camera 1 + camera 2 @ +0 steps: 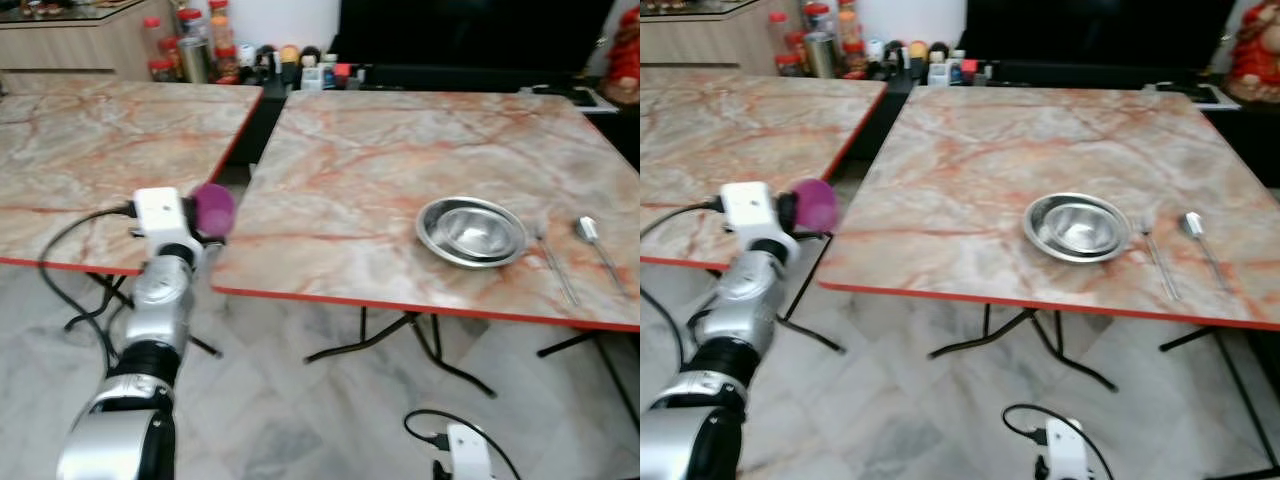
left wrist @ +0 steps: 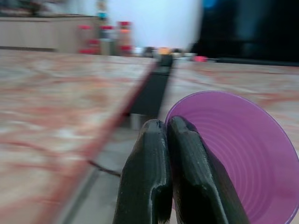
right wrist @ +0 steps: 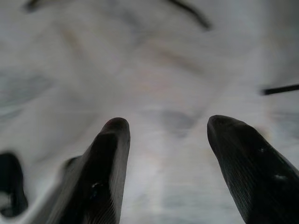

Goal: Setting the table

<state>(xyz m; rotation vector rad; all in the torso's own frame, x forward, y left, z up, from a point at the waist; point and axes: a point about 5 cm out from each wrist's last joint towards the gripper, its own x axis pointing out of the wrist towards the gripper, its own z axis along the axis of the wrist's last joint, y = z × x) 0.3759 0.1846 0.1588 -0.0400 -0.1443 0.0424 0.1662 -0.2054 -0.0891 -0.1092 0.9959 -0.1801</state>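
You have two marble-patterned surfaces with red edges ahead of you: the left surface and the right surface, with a dark gap between them that runs away toward the far wall. Your left gripper is raised over that gap, just off the near left corner of the right surface, and its fingers are pinched together on the rim of a purple cup. The cup lies tipped on its side; from the left wrist view its mouth opens back toward the camera, so its long axis runs roughly along the fingers, toward the far side of the room.

On the right surface, a steel bowl sits upright near the near edge, right of centre. Just to its right lies a fork, and further right a spoon; both lie with their long axes running near to far, the spoon's bowl at the far end. The whole left half of that surface is open marble.

Your right gripper hangs low over the pale tiled floor, fingers spread apart and holding nothing. Folding table legs stand under the right surface.

At the far edge there is a row of jars and bottles with red lids; any labels are too blurred to read.
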